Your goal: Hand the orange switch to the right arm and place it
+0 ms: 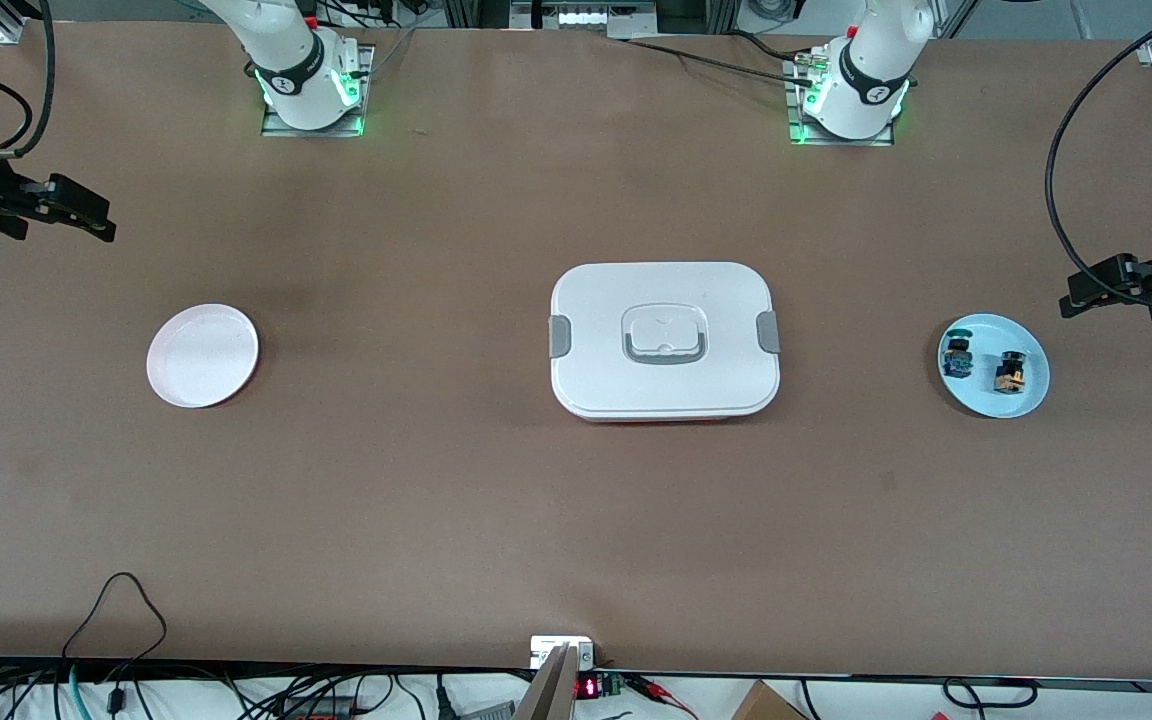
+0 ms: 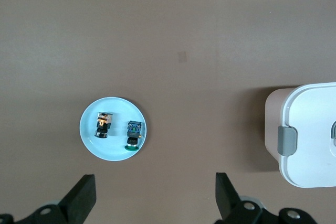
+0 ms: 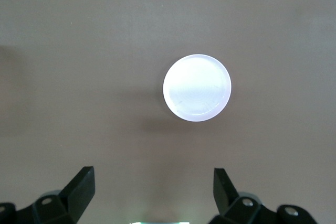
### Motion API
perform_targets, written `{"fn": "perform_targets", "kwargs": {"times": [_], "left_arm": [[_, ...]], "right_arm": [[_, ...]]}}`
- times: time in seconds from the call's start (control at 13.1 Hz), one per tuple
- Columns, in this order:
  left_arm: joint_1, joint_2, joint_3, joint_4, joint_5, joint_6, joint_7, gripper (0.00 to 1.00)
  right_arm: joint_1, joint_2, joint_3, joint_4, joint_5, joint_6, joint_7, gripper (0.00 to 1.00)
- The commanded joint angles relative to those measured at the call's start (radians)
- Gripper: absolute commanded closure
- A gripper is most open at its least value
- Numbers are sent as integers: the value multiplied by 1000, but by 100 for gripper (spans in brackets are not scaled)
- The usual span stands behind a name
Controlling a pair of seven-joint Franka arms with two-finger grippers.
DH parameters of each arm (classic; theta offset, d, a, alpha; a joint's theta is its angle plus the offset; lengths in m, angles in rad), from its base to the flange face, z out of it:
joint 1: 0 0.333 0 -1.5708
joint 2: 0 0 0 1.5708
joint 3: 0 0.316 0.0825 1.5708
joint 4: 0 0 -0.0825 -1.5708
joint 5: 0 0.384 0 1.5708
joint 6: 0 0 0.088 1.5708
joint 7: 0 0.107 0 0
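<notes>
The orange switch lies on a light blue plate at the left arm's end of the table. A black switch with blue-green parts lies beside it on the same plate. My left gripper hangs open over bare table next to that plate, holding nothing. My right gripper hangs open and empty over the right arm's end of the table. It is near a white plate with nothing on it.
A white lidded box with grey clips and a recessed handle sits mid-table between the two plates. Cables hang at both table ends and along the edge nearest the front camera.
</notes>
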Motion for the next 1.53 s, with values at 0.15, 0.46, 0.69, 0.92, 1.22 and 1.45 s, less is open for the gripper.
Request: {"fn": "perform_targets", "kwargs": {"times": [0.15, 0.46, 0.69, 0.92, 1.22, 1.45], "left_arm": [[4, 8, -1, 29, 15, -14, -4, 0], [-1, 8, -3, 29, 30, -14, -3, 0], [2, 8, -3, 27, 28, -30, 0, 0], [2, 16, -3, 22, 19, -50, -1, 0], [2, 19, -3, 12, 28, -126, 143, 0], [28, 20, 0, -26, 30, -154, 404, 0]], "right_arm": [[1, -2, 0, 15, 11, -17, -11, 0], [1, -2, 0, 15, 11, -17, -11, 0], [1, 0, 0, 15, 9, -17, -10, 0], [1, 0, 0, 15, 11, -17, -10, 0], [1, 0, -2, 15, 11, -17, -10, 0], [1, 0, 0, 15, 11, -17, -10, 0]]}}
